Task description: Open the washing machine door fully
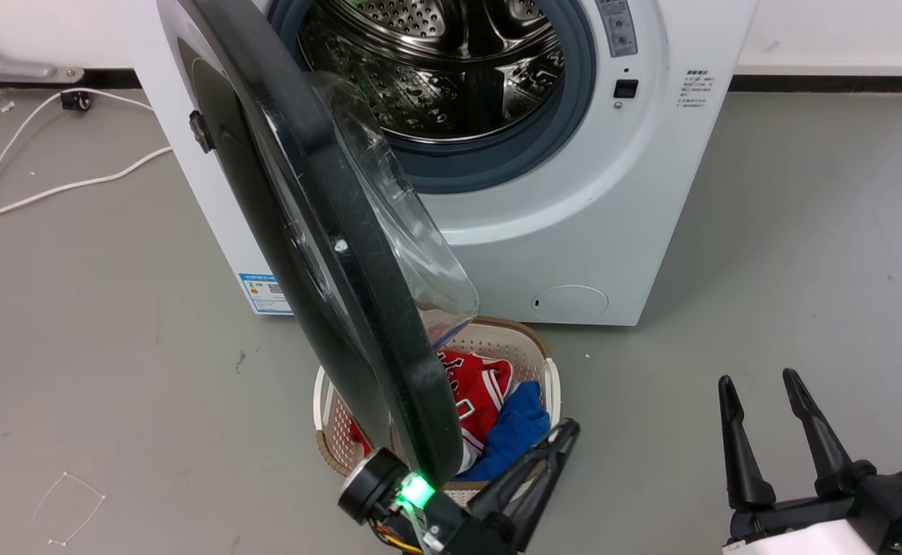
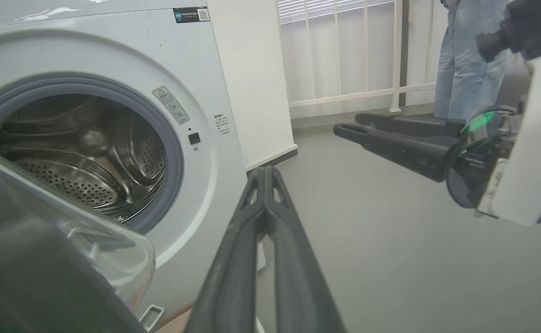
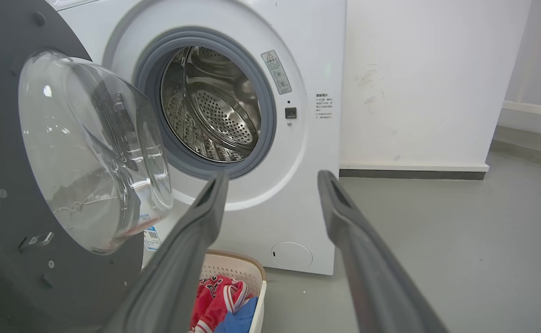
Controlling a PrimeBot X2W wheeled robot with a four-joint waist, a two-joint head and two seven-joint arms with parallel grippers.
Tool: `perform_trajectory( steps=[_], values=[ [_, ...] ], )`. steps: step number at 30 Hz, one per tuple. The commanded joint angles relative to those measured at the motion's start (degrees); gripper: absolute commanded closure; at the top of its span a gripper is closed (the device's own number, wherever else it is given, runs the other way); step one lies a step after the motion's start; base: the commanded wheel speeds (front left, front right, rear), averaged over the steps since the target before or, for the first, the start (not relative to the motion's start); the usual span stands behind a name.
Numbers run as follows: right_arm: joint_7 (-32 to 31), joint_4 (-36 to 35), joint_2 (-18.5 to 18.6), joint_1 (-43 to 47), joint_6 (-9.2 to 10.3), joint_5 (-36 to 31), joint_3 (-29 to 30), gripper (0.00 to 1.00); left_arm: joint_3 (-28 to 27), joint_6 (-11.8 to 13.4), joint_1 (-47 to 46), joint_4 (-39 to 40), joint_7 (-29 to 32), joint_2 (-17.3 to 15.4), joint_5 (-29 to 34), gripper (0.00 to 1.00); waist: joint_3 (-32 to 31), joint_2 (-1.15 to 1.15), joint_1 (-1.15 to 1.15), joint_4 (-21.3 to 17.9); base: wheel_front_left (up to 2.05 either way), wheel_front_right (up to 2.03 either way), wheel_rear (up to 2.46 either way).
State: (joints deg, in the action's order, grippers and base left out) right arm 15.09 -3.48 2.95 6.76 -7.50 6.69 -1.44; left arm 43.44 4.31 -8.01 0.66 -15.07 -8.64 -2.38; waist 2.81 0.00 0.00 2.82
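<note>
Washing machine door point(image 1: 320, 231) is swung roughly halfway out from the washing machine point(image 1: 574, 231), above the laundry basket point(image 1: 545, 362). Left claw point(image 1: 563, 432) is clenched empty by its inner rim, and right claw point(image 1: 759, 379) is splayed. Rim's best pushed outward slowly, along the hinge arc.

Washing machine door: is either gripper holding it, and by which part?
Neither holds the washing machine door: left gripper shut on nothing, right gripper open and empty.

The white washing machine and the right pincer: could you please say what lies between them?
In the head view, bare grey floor separates the right pincer from the white washing machine.
</note>
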Motion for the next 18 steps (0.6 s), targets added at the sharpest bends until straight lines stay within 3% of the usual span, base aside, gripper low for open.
perform_trajectory(
  steps=[1,11,18],
  values=[
    [0.1,0.2,-0.1,-1.0,0.01,-0.3,0.0,0.00,-0.7,0.3,0.5,-0.5,-0.2,-0.4,-0.3,1.00,0.2,0.00,0.00,0.1,0.00,0.00,0.00],
    [0.1,0.7,-0.1,-1.2,0.01,-0.5,0.1,0.00,-6.7,1.4,1.0,-4.5,-0.2,-0.7,-1.8,1.00,0.5,0.00,0.00,0.4,0.00,0.00,0.00],
    [0.1,0.8,-0.1,-0.1,0.01,0.1,0.3,0.00,-9.5,0.9,2.0,-7.3,-0.1,-0.9,-2.0,1.00,0.1,0.00,0.00,2.2,0.00,0.00,0.00]
  ],
)
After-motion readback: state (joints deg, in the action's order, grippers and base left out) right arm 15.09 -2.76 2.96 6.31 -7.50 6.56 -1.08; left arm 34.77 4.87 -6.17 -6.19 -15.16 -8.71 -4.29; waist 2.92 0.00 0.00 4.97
